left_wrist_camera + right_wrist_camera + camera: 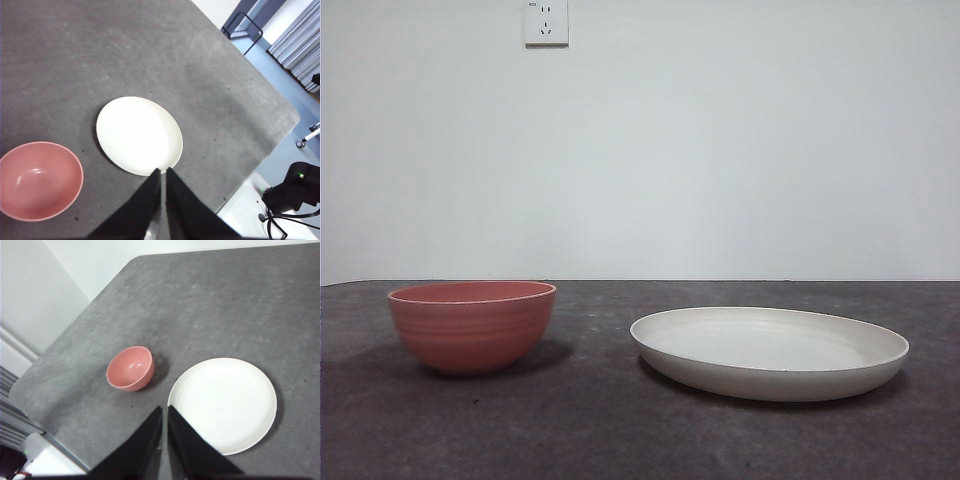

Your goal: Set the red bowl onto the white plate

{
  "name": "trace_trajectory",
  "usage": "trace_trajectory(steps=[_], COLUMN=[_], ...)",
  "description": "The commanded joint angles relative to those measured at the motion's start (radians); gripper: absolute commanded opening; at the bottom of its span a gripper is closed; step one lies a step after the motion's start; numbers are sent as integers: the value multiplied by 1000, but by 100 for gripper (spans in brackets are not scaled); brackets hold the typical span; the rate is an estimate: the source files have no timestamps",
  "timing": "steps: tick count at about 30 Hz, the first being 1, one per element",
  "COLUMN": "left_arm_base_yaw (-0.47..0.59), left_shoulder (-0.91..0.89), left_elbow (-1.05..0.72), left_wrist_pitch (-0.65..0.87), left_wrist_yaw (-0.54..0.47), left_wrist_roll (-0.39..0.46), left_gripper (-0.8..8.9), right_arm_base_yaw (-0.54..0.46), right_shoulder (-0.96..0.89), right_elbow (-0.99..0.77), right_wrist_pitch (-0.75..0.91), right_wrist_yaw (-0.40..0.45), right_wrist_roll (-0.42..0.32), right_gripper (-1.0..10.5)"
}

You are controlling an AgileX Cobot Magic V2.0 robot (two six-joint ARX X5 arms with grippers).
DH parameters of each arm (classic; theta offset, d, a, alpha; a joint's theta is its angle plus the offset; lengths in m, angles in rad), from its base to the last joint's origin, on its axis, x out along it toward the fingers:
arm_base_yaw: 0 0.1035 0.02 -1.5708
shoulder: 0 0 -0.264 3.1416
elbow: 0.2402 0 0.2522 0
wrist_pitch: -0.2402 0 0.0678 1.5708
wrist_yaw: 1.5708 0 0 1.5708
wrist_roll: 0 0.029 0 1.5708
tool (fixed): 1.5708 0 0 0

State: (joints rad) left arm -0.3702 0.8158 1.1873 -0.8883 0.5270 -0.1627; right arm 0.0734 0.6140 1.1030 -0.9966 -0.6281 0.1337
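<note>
Front view shows me the red bowl (472,325) upright on the bench (590,430), well apart from the empty white plate (769,352); both grippers (163,172) (165,410) hover high, jaws clenched, so a thin rim pinch could slip.

Red bowl (472,325) coral-pink, faintly ridged; white plate (770,352) plain cream; table (590,430) mottled grey.
</note>
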Motion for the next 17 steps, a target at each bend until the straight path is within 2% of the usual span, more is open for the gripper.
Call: trace_trajectory(steps=[1, 8, 10, 12, 15, 17], left_arm_base_yaw=[-6, -6, -6, -6, -6, -6], left_shoulder=[1, 1, 1, 1, 1, 1], left_elbow=[23, 23, 23, 23, 23, 23], left_wrist_pitch=[3, -27, -34, -39, -39, -40], left_wrist_yaw=[5, 5, 5, 5, 5, 5], left_wrist_roll=[20, 29, 34, 40, 39, 39], left_gripper=[21, 30, 67, 170, 403, 527], right_arm_base_yaw=[8, 8, 8, 8, 8, 8], right_shoulder=[6, 5, 5, 5, 5, 5], right_elbow=[21, 21, 21, 21, 21, 21], right_wrist_pitch=[4, 0, 0, 0, 0, 0], right_wrist_yaw=[-4, -4, -4, -4, -3, -3], right_wrist_roll=[-17, -14, -14, -14, -14, -14], right_gripper=[12, 14, 48, 169, 409, 520])
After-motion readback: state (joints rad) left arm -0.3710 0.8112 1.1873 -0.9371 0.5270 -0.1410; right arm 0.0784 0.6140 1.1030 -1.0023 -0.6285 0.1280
